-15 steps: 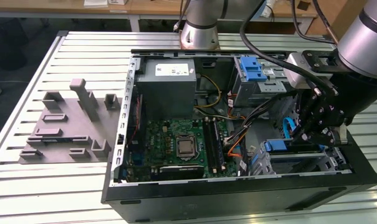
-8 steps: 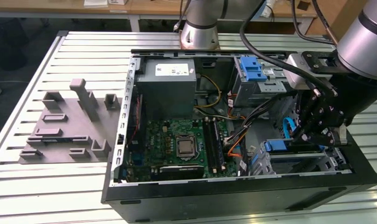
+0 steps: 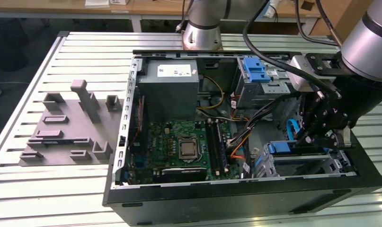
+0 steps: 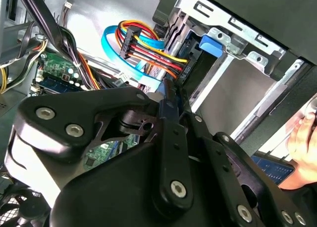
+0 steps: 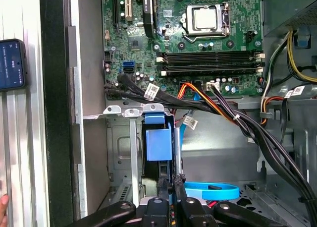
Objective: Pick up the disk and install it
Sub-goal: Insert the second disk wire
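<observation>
We log the gripper clamped narrow on the disk, set edgewise in the case's corner bay.

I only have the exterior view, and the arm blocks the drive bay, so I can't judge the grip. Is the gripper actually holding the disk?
Observer: It looks so. In the second wrist view the gripper is closed on the disk, which it holds edge-on by its thin blue frame.
Operator: Anything right ahead of it?
Observer: A black connector with red, yellow and orange wires sits close to the disk's far end.
Operator: Anybody near the machine?
Observer: Yes, a person's hand is outside the computer case, beside a phone.
</observation>
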Controlling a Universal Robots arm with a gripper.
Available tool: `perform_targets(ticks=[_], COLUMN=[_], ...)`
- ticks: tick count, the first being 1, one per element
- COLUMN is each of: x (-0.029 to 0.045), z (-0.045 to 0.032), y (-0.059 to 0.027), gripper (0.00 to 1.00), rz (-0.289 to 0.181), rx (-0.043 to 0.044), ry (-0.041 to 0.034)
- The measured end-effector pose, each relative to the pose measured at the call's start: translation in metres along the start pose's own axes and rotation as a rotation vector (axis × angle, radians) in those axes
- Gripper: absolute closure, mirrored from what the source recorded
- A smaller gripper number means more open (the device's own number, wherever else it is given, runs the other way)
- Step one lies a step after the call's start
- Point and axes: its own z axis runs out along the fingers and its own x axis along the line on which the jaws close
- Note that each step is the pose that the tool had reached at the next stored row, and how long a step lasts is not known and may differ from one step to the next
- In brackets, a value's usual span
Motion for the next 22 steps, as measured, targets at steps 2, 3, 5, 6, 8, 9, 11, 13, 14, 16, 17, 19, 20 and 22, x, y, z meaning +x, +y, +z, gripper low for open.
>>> perform_targets(ticks=[2,3,5,6,8,9,11,13,14,16,17,19,20,22], x=[0.0000,0.0000,0.0000,0.0000,0.0000,0.0000,0.0000,0.0000,-0.0001,-0.0001,0.0000,0.0000,0.0000,0.0000], z=[0.0010,0.0014,0.0025,0.0029,0.0031,0.0032,0.0033,0.0033,0.0034,0.0034,0.0031,0.0020,0.0014,-0.0003], y=[-0.0001,-0.0001,-0.0003,-0.0003,-0.0004,-0.0003,-0.0004,-0.0004,-0.0004,-0.0004,-0.0004,-0.0004,-0.0004,-0.0004], gripper=[0.84,0.84,0.84,0.84,0.84,0.84,0.84,0.84,0.83,0.77,0.77,0.77,0.77,0.77], rz=[0.000,0.000,0.000,0.000,0.000,0.000,0.000,0.000,0.000,0.000,0.000,0.000,0.000,0.000], rx=[0.0000,0.0000,0.0000,0.0000,0.0000,0.0000,0.0000,0.0000,-0.0001,0.0000,0.0000,0.0000,0.0000,0.0000], ry=[0.0005,0.0007,0.0004,0.0005,0.0004,0.0002,0.0002,0.0000,-0.0003,-0.0008,-0.0006,0.0001,0.0000,0.0001])
